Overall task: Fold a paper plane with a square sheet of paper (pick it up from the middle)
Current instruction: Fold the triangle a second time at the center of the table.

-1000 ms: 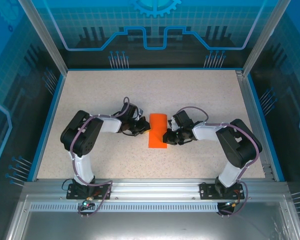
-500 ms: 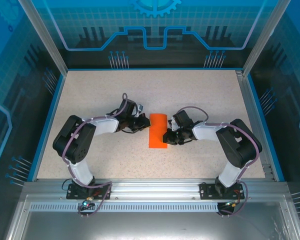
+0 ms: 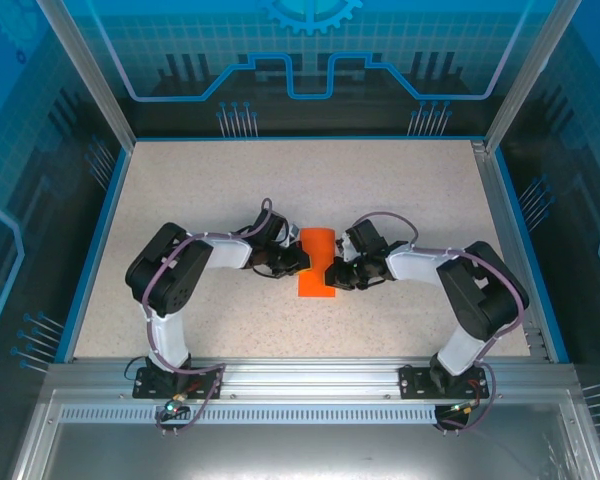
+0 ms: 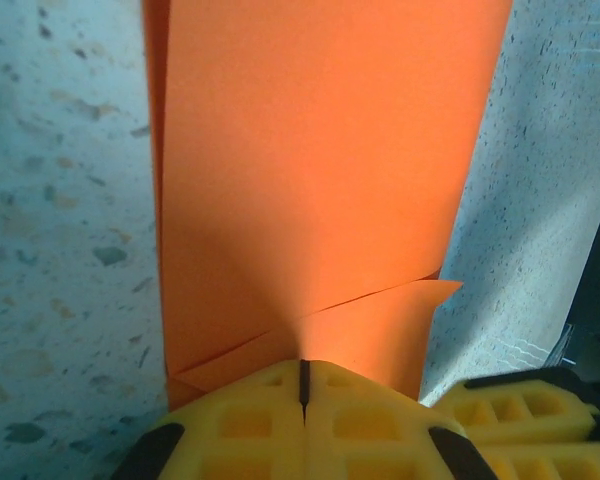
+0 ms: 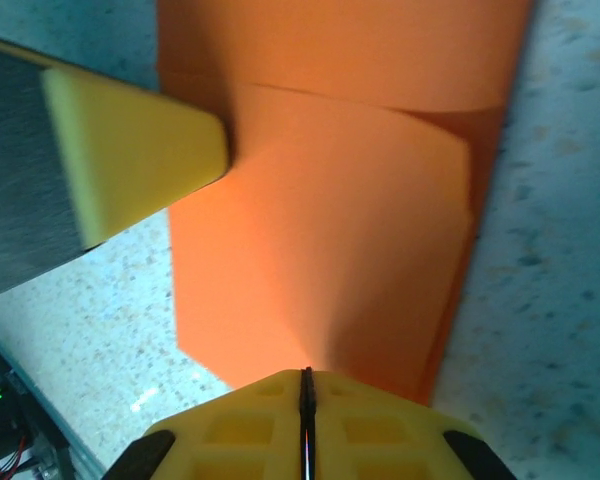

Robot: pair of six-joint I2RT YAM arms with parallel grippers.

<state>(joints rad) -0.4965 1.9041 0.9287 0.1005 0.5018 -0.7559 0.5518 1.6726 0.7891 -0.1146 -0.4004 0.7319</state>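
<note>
From above, the folded orange sheet of paper [image 3: 317,243] lies mid-counter [image 3: 210,190]. The left pincer [image 3: 298,262] and the right pincer [image 3: 337,270] meet it from either side, and their tips hide its middle edges.

In the left wrist view, the left pincer [image 4: 303,385] is clenched tight on the sheet's [image 4: 320,180] near edge, where a flap lifts. The far end is cut off.

In the right wrist view, the right pincer [image 5: 305,385] is at the opposite edge, and the paper [image 5: 350,230] bows up into it. A blurred yellow finger [image 5: 130,150] of the left pincer is at the left edge.
</note>
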